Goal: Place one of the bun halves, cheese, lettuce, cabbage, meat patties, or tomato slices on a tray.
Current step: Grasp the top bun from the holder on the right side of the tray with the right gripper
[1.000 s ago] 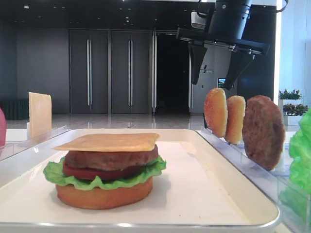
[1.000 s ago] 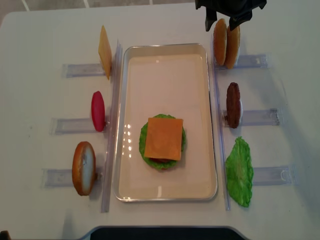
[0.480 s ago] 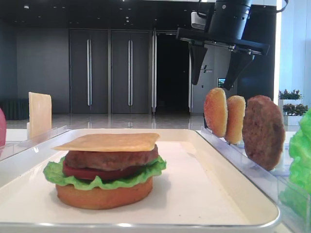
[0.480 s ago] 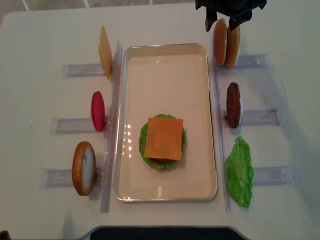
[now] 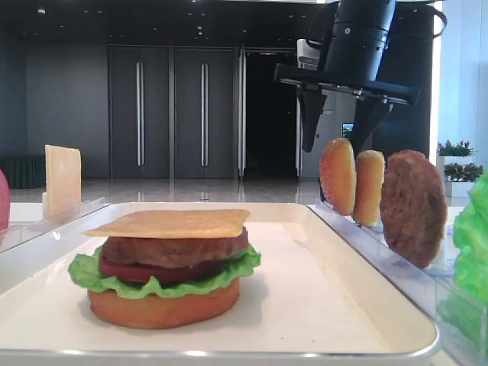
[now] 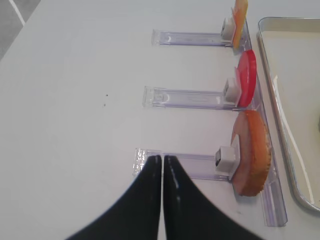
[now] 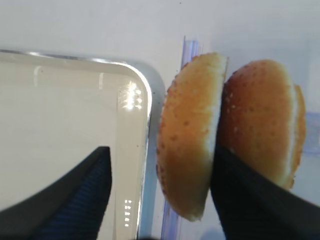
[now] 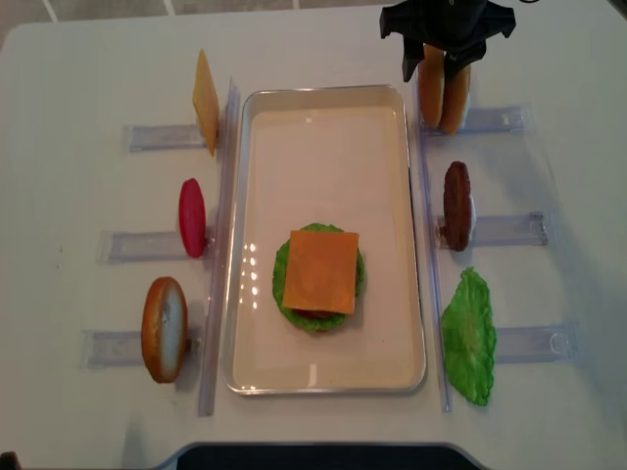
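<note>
Two sesame bun halves stand on edge in the far right rack. My right gripper point(image 7: 160, 150) is open and straddles the nearer bun half point(image 7: 190, 145). One finger point(image 7: 250, 200) sits in the gap against the second bun half point(image 7: 260, 125); the other finger point(image 7: 75, 195) hangs over the tray rim, apart from the bun. From above, the right gripper point(image 8: 431, 59) covers the buns' tops. The white tray point(image 8: 328, 127) holds a stacked burger topped with cheese point(image 8: 321, 270). My left gripper point(image 6: 161, 159) is shut and empty over the table, left of another bun half point(image 6: 252, 150).
The left racks hold a cheese slice point(image 8: 205, 102), a tomato slice point(image 8: 192, 216) and a bun point(image 8: 164, 328). On the right are a meat patty point(image 8: 457, 205) and a lettuce leaf point(image 8: 469, 336). Clear rails point(image 8: 220, 245) flank the tray.
My right gripper has come down around the nearer bun half and its jaws have narrowed a little. The left gripper and the food have not moved.
</note>
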